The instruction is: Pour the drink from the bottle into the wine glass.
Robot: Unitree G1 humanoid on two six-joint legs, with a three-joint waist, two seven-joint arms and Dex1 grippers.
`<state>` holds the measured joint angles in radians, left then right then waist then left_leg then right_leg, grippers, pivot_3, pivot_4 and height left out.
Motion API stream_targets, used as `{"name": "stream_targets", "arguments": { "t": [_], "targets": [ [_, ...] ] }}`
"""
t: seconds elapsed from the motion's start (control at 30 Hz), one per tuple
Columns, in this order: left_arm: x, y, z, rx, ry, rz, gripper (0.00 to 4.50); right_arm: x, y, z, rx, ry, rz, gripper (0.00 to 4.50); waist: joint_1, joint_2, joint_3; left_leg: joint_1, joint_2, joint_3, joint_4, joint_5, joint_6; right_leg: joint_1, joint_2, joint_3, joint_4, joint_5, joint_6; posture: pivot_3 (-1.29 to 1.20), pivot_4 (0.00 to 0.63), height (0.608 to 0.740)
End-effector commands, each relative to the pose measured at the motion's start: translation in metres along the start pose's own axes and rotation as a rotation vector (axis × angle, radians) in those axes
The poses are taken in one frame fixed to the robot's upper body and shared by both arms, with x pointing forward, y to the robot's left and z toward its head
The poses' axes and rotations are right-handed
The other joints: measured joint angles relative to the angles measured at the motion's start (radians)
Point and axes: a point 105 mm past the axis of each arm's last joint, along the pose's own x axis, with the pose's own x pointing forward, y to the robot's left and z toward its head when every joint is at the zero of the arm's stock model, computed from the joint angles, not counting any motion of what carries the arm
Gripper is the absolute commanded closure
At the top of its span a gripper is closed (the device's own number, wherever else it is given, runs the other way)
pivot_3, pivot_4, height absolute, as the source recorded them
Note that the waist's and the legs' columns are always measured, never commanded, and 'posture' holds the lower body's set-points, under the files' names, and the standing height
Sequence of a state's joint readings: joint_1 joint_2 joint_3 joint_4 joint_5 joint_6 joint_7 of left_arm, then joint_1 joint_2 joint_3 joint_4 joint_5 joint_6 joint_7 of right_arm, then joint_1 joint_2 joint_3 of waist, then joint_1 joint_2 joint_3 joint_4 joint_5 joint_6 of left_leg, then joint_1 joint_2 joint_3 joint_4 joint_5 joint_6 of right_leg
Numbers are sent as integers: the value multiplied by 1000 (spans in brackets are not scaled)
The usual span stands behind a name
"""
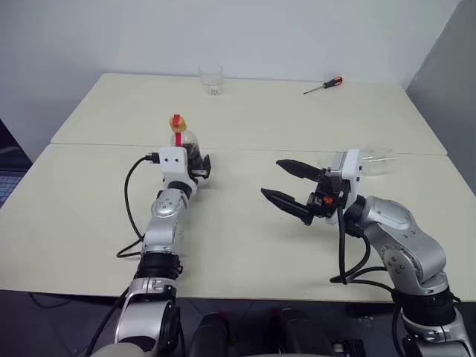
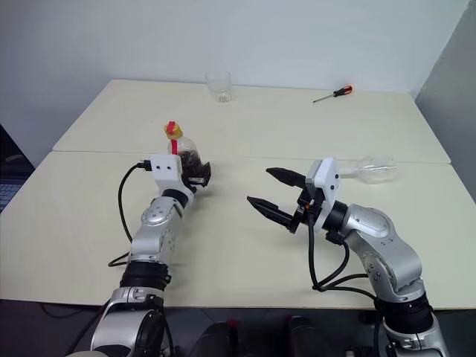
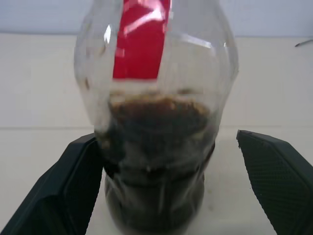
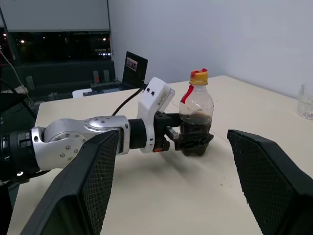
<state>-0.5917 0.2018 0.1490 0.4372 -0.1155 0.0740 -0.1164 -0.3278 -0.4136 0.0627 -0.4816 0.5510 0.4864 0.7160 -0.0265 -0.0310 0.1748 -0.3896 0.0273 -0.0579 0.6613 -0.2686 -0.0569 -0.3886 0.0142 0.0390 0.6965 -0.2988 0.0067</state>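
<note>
Bottle (image 1: pixel 182 141) bracketed at left of centre, standing upright on the bench (image 1: pixel 245 119).
Left pincer (image 3: pixel 161 196) is being held spread around it; right pincer (image 1: pixel 288 184) is being held spread, empty, right of centre.

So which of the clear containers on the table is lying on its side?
The wine glass, by the right end effector. The bottle and tumbler stand upright.

The bottle (image 3: pixel 155 122) loses its cap off the edge of the left wrist view, and the wine glass (image 1: pixel 375 160) sits half-hidden behind the right gripper (image 1: pixel 286 184).
</note>
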Motion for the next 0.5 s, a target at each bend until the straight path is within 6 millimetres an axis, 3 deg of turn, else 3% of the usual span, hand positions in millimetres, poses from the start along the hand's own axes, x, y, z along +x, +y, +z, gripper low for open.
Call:
{"name": "stream_targets", "arguments": {
  "t": [0.03,0.5],
  "targets": [
    [7,8,14,12,-62,30,12,4,3,12,-32,-43,18,707,0,0,0,0,0,0,0,0,0,0,0,0,0,0,0,0,150,740],
    [25,0,9,28,-77,16,12,15,1,9,-23,-23,20,707,0,0,0,0,0,0,0,0,0,0,0,-1,0,0,0,0,150,740]
  ]
}}
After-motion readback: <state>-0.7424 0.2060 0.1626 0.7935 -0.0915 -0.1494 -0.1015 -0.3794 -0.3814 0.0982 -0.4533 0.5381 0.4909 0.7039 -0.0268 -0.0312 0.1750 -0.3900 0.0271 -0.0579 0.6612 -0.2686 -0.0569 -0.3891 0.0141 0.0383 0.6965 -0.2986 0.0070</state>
